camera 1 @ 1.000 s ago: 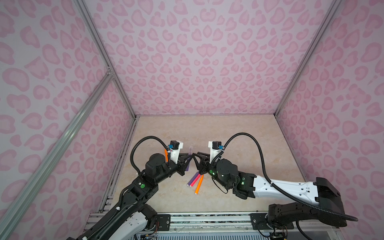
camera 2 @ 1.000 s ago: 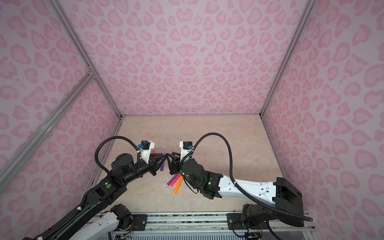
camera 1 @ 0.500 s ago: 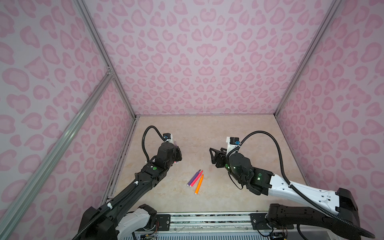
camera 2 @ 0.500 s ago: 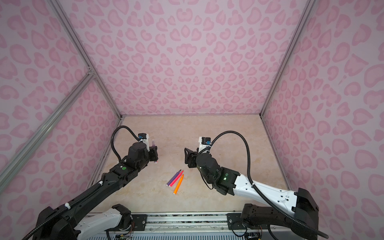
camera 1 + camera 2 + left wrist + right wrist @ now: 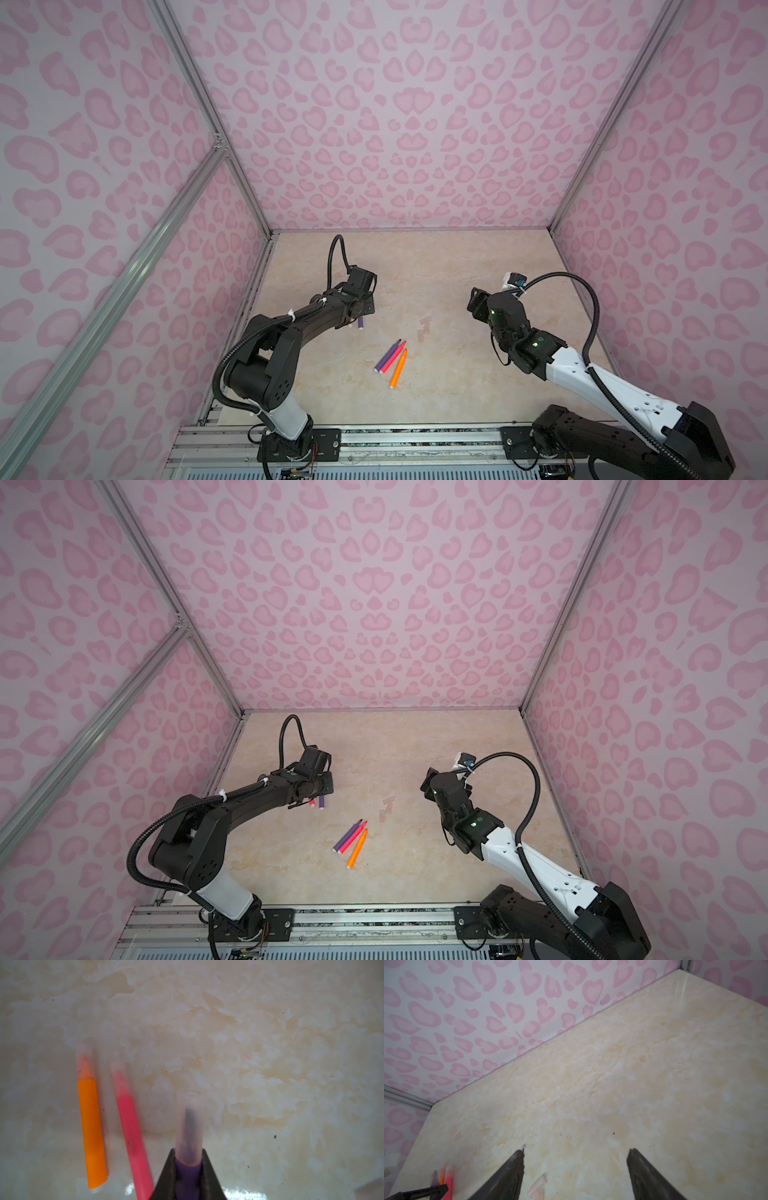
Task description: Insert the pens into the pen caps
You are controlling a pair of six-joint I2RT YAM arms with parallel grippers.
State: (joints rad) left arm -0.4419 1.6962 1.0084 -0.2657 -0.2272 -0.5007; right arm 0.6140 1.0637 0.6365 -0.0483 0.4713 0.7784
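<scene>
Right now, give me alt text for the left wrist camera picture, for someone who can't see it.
The left tool grips a purple pen whose tip sits inside a clear cap, over a beige marbled table. Beside it lie an orange pen and a pink pen, each capped too.

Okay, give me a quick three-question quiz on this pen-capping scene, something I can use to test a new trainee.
1. True or false: the right hand is open and empty.
2. What does the left hand grip? A) a slim purple marker pen wearing a translucent plastic cap; B) a loose cap; C) nothing.
3. How many uncapped marker pens lie side by side in both top views?
Key: 1 true; 2 A; 3 three.
</scene>
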